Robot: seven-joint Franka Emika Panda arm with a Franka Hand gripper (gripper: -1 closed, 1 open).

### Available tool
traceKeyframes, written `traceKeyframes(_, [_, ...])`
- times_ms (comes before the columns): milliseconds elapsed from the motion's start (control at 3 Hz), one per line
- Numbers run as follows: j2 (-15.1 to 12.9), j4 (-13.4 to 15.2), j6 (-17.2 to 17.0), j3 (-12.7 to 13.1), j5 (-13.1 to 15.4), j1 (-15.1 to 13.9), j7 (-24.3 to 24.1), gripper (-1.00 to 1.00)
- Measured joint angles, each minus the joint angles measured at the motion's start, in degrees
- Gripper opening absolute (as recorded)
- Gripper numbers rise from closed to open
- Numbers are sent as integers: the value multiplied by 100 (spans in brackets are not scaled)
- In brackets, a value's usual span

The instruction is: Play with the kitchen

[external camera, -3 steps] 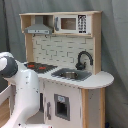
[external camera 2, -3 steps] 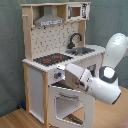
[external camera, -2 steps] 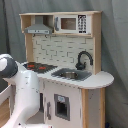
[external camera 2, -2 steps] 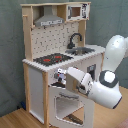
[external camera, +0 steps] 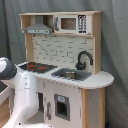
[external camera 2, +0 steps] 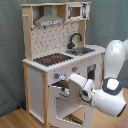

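Observation:
The kitchen (external camera: 65,55) is a tall white and light-wood toy unit seen in both exterior views, with a black-red stovetop (external camera: 36,66), steel sink (external camera: 70,75), black faucet (external camera: 82,57), grey hood (external camera: 39,29) and an upper cabinet (external camera: 75,23). In the second exterior view the kitchen (external camera 2: 55,45) stands on the left and its oven door (external camera 2: 62,107) hangs open below the knobs (external camera 2: 57,76). My gripper (external camera 2: 61,91) reaches into the top of the oven opening, just under the knobs. In the first exterior view my white arm (external camera: 22,92) hides the oven and the gripper.
A grey curtain (external camera: 115,45) hangs behind the kitchen. The floor (external camera 2: 15,120) is light wood. My arm's bulky white links (external camera 2: 112,80) stand to the right of the kitchen front in the second exterior view. A small dark-windowed panel (external camera: 61,106) sits under the sink.
My arm has swung lower, bringing the gripper from in front of the knobs down into the oven opening.

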State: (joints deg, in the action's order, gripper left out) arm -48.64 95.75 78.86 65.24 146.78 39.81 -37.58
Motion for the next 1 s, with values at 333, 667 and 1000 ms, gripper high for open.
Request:
traceKeyframes(333, [-192, 1, -298, 4, -273, 58, -404, 100])
traceKeyframes(667, [-370, 1, -558, 5, -598, 43, -807, 100])
traceKeyframes(1000, [-503, 7, -724, 4, -1015, 20, -1190, 100])
